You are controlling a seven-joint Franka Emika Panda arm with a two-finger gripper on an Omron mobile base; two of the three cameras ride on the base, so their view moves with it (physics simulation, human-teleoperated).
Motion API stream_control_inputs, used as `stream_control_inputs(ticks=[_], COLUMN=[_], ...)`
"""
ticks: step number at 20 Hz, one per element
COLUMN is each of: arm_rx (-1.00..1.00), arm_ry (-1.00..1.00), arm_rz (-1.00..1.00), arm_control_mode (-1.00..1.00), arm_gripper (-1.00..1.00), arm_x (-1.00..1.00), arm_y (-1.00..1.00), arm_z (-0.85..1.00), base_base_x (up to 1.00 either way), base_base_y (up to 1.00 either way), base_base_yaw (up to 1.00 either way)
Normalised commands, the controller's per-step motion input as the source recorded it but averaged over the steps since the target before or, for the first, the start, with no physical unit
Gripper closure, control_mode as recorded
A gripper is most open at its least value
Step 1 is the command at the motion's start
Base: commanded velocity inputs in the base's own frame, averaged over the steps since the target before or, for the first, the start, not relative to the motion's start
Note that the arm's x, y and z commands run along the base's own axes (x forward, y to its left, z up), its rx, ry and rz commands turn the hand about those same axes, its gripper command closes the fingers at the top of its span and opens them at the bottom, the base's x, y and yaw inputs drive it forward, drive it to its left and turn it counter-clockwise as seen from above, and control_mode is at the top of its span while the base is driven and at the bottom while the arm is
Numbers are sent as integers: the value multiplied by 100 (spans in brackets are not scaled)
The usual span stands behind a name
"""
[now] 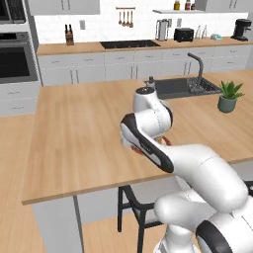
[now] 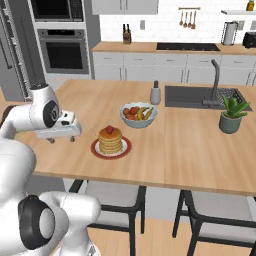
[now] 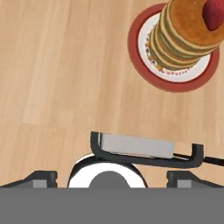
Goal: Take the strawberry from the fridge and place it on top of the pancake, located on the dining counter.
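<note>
Right base view shows the strawberry sitting on top of the pancake, so the job looks done. The gripper hangs off to the side with jaws wide open, holding nothing. It is near the counter edge, I think. The fruit bowl stands close behind the plate. Bare wood lies all around for backing away.

White tiled wall behind grey cabinets — wall oven left, light-wood floor below
</note>
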Motion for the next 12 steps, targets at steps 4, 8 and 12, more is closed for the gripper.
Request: stream_control_inputs(ticks=[4,8,12], arm_rx=[0,0,0], arm_ry=[0,4,17], arm_rz=[-5,-4,0], arm_control_mode=[-100,-100,-100], arm_gripper=[-100,-100,-100], arm_x=[-100,-85,-10], arm_y=[1,0,-1], arm_z=[9,14,-6], base_base_x=[0,0,0], base_base_y=[0,0,0], base_base_yaw=[0,0,0])
